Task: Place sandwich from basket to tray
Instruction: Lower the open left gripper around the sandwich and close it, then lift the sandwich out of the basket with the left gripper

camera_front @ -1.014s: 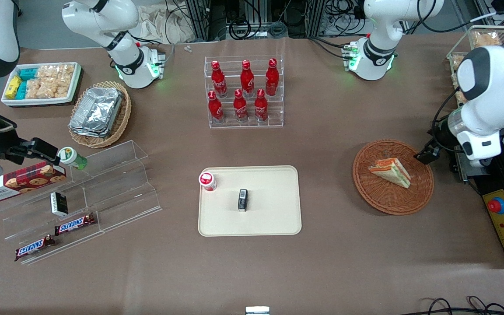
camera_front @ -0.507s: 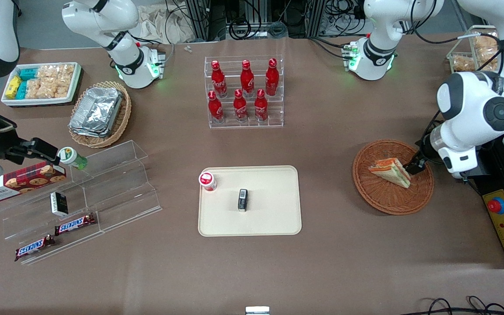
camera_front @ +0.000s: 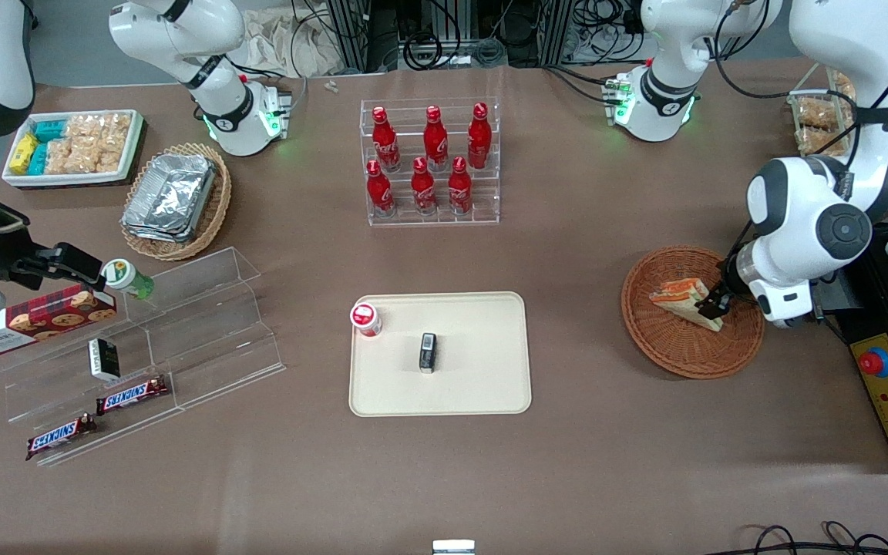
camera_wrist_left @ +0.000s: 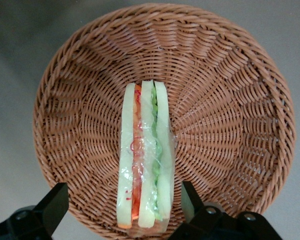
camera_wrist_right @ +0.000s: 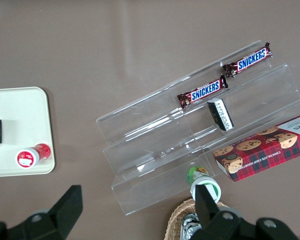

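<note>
Gripper (camera_wrist_left: 125, 210) low over basket (camera_front: 664, 351), at sandwich's (camera_wrist_left: 144, 160) wide end. Fingers (camera_wrist_left: 52, 205) spread wide, one each side of wedge, neither touching wrap. Sandwich lies in basket middle, standing on edge, filling layers up, so flat bread faces meet fingers: good squeeze surfaces. Judgement: pre-grasp, further lowering comes next, then closing. Tray (camera_front: 482, 385) well apart toward bench middle, carrying small red-capped jar (camera_front: 365, 319) and dark packet (camera_front: 428, 352); open room beside them for drop.
</note>
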Tool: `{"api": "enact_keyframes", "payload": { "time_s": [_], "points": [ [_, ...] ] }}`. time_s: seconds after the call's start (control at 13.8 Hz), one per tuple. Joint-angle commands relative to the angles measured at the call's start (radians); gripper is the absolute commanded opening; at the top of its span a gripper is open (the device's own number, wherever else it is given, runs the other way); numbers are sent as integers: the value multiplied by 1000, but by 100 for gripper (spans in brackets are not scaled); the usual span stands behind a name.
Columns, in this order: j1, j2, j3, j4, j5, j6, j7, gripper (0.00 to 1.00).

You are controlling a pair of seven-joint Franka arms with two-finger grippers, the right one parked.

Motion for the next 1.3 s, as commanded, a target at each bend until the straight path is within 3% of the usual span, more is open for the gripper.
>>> {"api": "enact_keyframes", "payload": {
  "time_s": [0.0,0.36,0.43,0.58,0.72,1.01,1.23],
  "points": [
    [-6,24,-4,-22,27,58,-50,100],
    [-20,105,-8,-22,27,124,-62,100],
    [-23,115,-8,-20,27,127,-64,96],
    [-26,121,-14,-19,25,137,-88,53],
    [-29,130,-15,-17,25,143,-90,0],
    [-28,81,-15,-13,27,115,-81,0],
    [-26,-18,-18,82,24,-132,-35,0]
  ]
}}
